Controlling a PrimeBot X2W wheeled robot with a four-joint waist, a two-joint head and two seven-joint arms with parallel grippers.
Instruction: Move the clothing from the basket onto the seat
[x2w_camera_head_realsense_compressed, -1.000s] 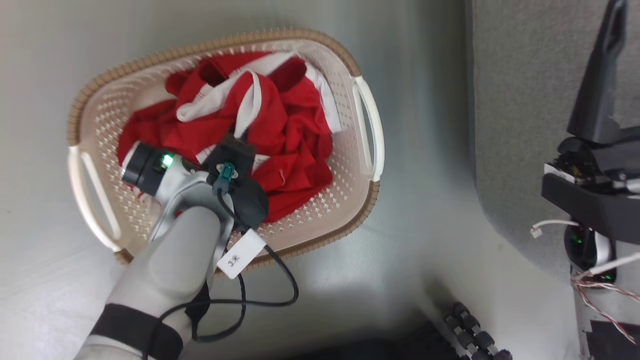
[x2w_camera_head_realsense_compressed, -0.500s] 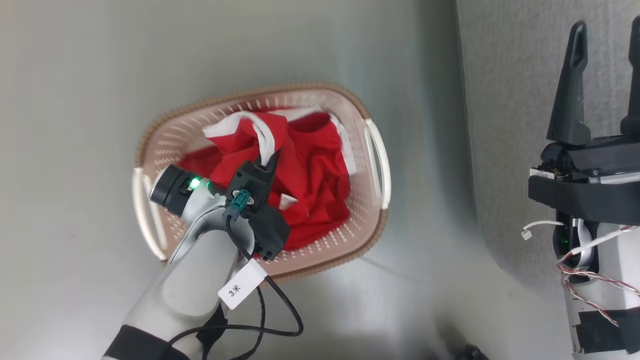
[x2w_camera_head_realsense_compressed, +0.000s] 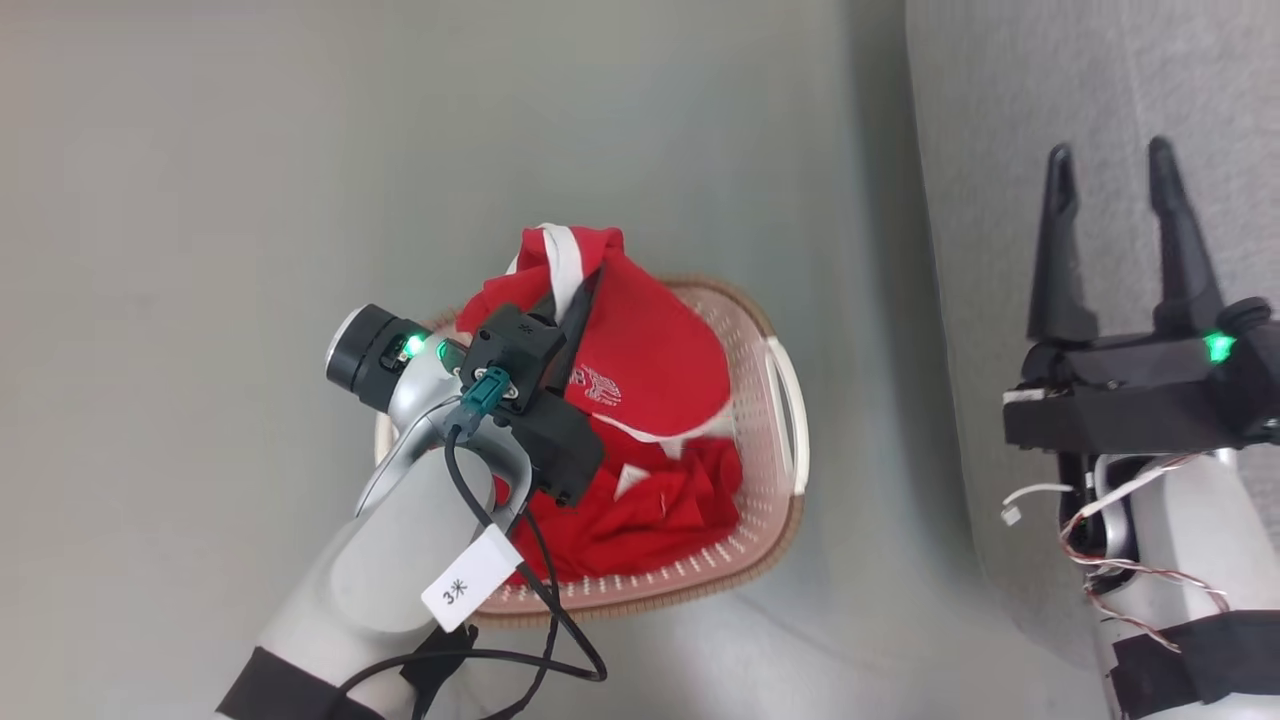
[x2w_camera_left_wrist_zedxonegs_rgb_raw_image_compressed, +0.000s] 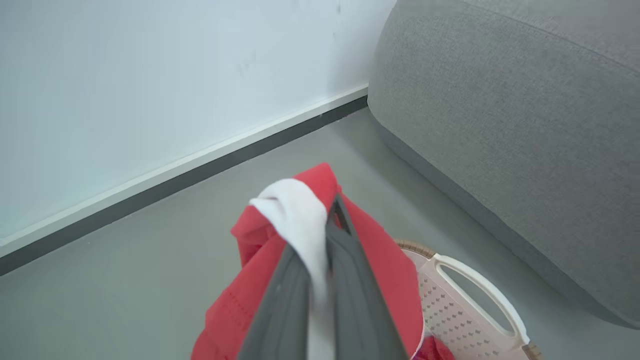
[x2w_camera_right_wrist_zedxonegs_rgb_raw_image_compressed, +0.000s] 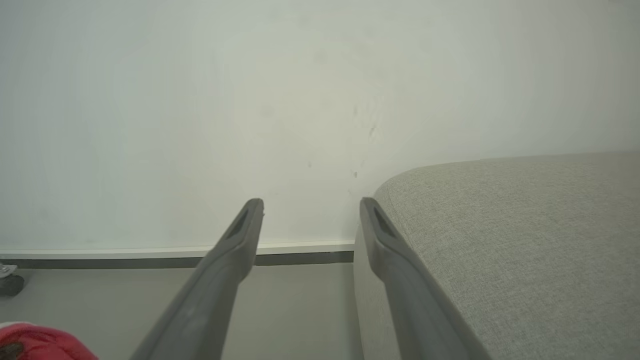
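My left gripper (x2w_camera_head_realsense_compressed: 585, 285) is shut on a red garment (x2w_camera_head_realsense_compressed: 640, 345) with a white stripe and a small printed emblem, held up above the basket (x2w_camera_head_realsense_compressed: 770, 520). In the left wrist view the gripper (x2w_camera_left_wrist_zedxonegs_rgb_raw_image_compressed: 327, 220) pinches the white trim (x2w_camera_left_wrist_zedxonegs_rgb_raw_image_compressed: 295, 215) between its fingers. More red clothing (x2w_camera_head_realsense_compressed: 650, 510) lies inside the cream basket with its brown rim. The grey seat (x2w_camera_head_realsense_compressed: 1000, 120) stands to the right of the basket, and appears as a rounded grey mass (x2w_camera_left_wrist_zedxonegs_rgb_raw_image_compressed: 525, 115) in the left wrist view. Over the seat's edge my right gripper (x2w_camera_head_realsense_compressed: 1110, 165) is open and holds nothing.
Grey floor (x2w_camera_head_realsense_compressed: 200, 200) surrounds the basket. A white wall (x2w_camera_left_wrist_zedxonegs_rgb_raw_image_compressed: 150, 75) with a dark baseboard runs behind. The basket's white handle (x2w_camera_left_wrist_zedxonegs_rgb_raw_image_compressed: 480, 285) faces the seat. A black cable with a white tag (x2w_camera_head_realsense_compressed: 470, 590) hangs from my left forearm.
The camera has risen, so the basket looks smaller and lower in the picture. My left gripper has lifted a red garment out of the pile. The right gripper's fingers have come into full view.
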